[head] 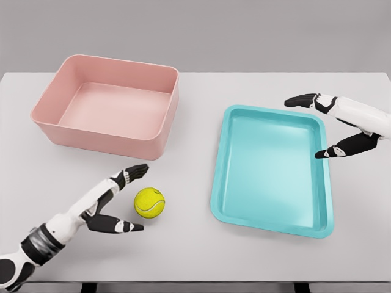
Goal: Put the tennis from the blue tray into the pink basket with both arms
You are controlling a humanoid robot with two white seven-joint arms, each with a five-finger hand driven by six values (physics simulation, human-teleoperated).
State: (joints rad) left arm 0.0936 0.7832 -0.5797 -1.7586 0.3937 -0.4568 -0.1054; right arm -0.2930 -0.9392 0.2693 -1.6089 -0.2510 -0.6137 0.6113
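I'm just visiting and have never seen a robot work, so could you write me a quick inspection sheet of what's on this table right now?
Surface: pale grey table.
Job's things: tennis ball lies on the table, outside the blue tray, which holds nothing; pink basket at far left holds nothing.
Clutter: nothing seen.
Hands: left hand open, just left of the ball, fingers on either side, not touching; right hand open at the tray's far right corner.
Cables: nothing seen.
Surroundings: plain grey wall.
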